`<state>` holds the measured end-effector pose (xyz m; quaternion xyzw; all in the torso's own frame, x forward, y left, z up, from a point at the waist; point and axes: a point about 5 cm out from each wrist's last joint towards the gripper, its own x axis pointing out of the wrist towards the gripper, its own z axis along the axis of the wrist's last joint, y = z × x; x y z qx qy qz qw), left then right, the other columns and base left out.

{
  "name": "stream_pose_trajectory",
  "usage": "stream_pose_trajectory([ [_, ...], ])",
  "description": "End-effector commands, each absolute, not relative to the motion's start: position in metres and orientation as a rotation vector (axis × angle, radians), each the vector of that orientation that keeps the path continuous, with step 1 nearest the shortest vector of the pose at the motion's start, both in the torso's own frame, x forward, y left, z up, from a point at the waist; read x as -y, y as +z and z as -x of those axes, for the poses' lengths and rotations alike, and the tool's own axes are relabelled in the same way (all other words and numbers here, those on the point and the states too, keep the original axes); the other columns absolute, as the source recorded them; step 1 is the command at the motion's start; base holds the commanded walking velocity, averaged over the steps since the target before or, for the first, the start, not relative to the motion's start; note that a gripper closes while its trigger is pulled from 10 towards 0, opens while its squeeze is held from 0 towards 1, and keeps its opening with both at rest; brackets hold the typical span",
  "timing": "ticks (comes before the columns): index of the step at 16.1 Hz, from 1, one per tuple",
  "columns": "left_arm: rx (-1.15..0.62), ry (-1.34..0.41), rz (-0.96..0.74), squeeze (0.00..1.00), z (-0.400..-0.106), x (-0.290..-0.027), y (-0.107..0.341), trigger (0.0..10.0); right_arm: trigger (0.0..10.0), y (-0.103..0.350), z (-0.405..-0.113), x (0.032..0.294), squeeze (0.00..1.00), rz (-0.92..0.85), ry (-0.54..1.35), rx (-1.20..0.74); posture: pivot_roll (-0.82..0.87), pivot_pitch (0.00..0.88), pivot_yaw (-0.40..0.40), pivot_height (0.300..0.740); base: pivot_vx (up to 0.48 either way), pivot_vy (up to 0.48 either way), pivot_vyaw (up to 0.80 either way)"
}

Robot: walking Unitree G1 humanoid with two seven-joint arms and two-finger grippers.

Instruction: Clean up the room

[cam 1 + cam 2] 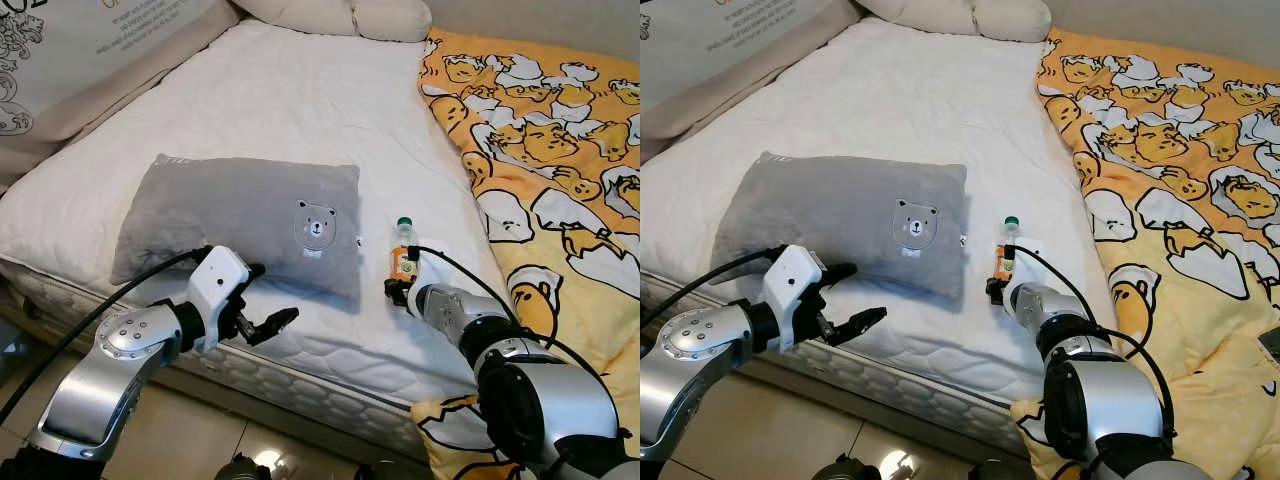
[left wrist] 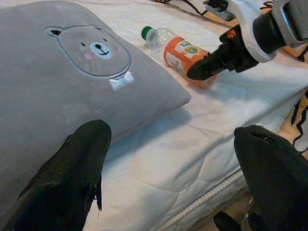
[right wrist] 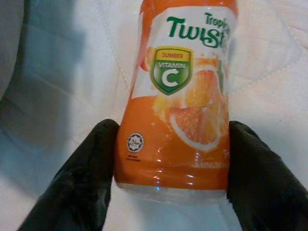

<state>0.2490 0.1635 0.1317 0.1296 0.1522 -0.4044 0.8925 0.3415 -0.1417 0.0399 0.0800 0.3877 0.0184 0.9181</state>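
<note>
Head views: orange plastic juice bottle with green cap (image 1: 402,254) lies on white quilted mattress (image 1: 300,110), just beside grey plush bear pillow (image 1: 240,222). Right end effector (image 1: 398,290) sits at bottle's base; left end effector (image 1: 262,300) hovers at the pillow's near edge.

Left wrist: its fingers (image 2: 72,178) spread, holding nothing.

Right wrist: fingers (image 3: 77,183) pinch the bottle's base.

Cleanup looks barely begun; bottle not yet lifted.

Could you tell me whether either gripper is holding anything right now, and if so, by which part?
The right gripper grips the orange juice bottle by its base end. The left gripper is open, empty, beside the grey bear pillow.
</note>
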Motion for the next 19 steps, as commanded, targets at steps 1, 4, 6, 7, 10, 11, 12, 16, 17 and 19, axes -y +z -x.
stream_pose_trajectory([
  [1,-0.333,-0.856,-0.288,0.0,-0.248,-0.162,0.13,10.0,0.0,0.041,-0.343,0.146,0.0,-0.177,0.014,-0.79,0.01,0.06,-0.01,0.74,0.0,0.0,0.0],
  [4,-0.306,-0.786,-0.252,0.0,-0.251,-0.162,0.128,10.0,0.0,0.058,-0.355,0.156,0.0,-0.188,0.0,-0.619,0.0,0.034,-0.024,0.74,0.0,0.0,0.0],
  [6,-0.219,-0.665,-0.226,0.0,-0.255,-0.164,0.135,10.0,0.0,0.077,-0.363,0.161,0.0,-0.204,0.03,-0.405,-0.02,0.012,-0.023,0.74,0.0,0.0,0.0],
  [7,-0.158,-0.574,-0.209,0.0,-0.258,-0.166,0.143,10.0,0.0,0.091,-0.36,0.162,0.0,-0.275,0.062,-0.276,-0.02,0.006,-0.021,0.74,0.0,0.0,0.0],
  [10,-0.051,-0.391,-0.194,0.0,-0.256,-0.176,0.165,10.0,10.0,0.125,-0.317,0.156,0.0,-0.374,0.217,-0.03,-0.05,0.0,0.011,0.74,0.0,0.0,0.16],
  [11,-0.032,-0.302,-0.196,0.0,-0.255,-0.183,0.169,10.0,10.0,0.13,-0.297,0.148,0.0,-0.329,0.303,0.005,-0.07,0.0,0.021,0.74,0.0,0.0,0.8],
  [12,-0.019,-0.262,-0.193,0.0,-0.254,-0.185,0.17,10.0,10.0,0.131,-0.287,0.143,0.0,-0.319,0.351,0.009,-0.07,0.0,0.023,0.74,0.0,0.0,0.8],
  [16,-0.056,-0.147,-0.101,0.0,-0.246,-0.189,0.161,10.0,10.0,0.124,-0.249,0.133,0.0,-0.31,0.468,-0.082,-0.06,0.0,0.022,0.74,0.0,0.0,0.8],
  [17,-0.065,-0.155,-0.085,0.0,-0.241,-0.186,0.158,10.0,10.0,0.12,-0.244,0.133,0.0,-0.284,0.468,-0.109,-0.06,0.0,0.016,0.74,0.0,0.0,0.8],
  [19,-0.104,-0.132,-0.104,0.0,-0.235,-0.186,0.15,10.0,10.0,0.114,-0.239,0.137,0.0,-0.318,0.405,-0.161,-0.05,0.0,0.012,0.74,0.0,0.0,0.8],
])
